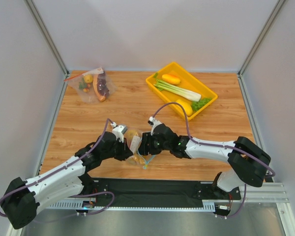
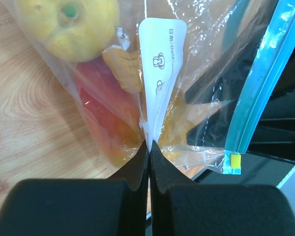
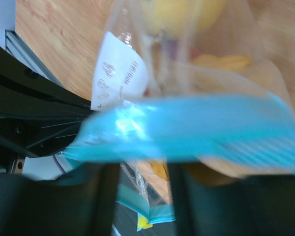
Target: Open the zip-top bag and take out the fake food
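Left tool [image 2: 149, 146] pinches the zip-top bag [image 2: 167, 64]; right tool is opening at its blue strip.

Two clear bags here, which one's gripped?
The blue-strip zip-top bag, pinched by the left gripper; the red-strip bag lies untouched at the far left.

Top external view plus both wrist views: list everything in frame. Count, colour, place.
bag: 1, clear with a light-blue zip strip, front centre, between the arms
toy food: at least 3 pieces (yellow, red-orange, orange), inside that bag
second bag: 1, clear with a red-orange strip, far left, holds mixed pieces
tray: 1, yellow, back, just right of centre
leek: 1, green-white, in tray
orange piece: 1, in tray
yellow piece: 1, in tray
leafy green: 1, in tray
table: 1, wood
left end effector: black, shut on the bag
right end effector: black, at the blue strip, opening
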Action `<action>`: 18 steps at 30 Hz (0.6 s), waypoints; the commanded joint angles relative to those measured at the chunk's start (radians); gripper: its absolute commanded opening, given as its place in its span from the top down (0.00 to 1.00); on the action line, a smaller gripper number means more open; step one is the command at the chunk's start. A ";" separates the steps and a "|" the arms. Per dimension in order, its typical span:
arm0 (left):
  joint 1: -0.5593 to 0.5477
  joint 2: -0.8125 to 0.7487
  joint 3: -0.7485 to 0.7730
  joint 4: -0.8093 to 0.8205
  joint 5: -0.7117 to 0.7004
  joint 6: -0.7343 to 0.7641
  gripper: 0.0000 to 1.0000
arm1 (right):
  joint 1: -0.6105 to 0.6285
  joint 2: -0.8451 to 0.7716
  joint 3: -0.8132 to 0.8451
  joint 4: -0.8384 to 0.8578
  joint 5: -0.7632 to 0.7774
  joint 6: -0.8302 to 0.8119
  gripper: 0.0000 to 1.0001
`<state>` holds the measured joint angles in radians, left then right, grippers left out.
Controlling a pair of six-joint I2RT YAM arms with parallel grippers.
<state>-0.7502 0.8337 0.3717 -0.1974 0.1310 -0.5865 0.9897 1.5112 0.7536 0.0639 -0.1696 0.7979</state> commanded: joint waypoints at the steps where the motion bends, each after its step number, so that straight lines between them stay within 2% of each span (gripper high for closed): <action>1: 0.002 -0.013 -0.010 0.015 0.021 -0.004 1.00 | 0.006 -0.071 -0.020 -0.048 0.068 -0.009 0.43; 4: 0.000 -0.008 -0.013 0.036 0.045 -0.004 1.00 | 0.024 -0.095 -0.004 -0.113 0.128 -0.026 0.30; 6: 0.000 -0.001 -0.019 0.061 0.059 -0.004 1.00 | 0.038 -0.088 0.006 -0.130 0.150 -0.034 0.27; 11: 0.000 0.018 -0.042 0.151 0.116 -0.007 1.00 | 0.050 -0.016 0.038 -0.142 0.162 -0.035 0.25; 18: 0.000 0.016 -0.045 0.193 0.154 0.013 1.00 | 0.058 0.023 0.052 -0.115 0.157 -0.035 0.25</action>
<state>-0.7502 0.8486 0.3260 -0.0921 0.2276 -0.5827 1.0378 1.5204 0.7673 -0.0708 -0.0372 0.7765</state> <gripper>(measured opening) 0.004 0.749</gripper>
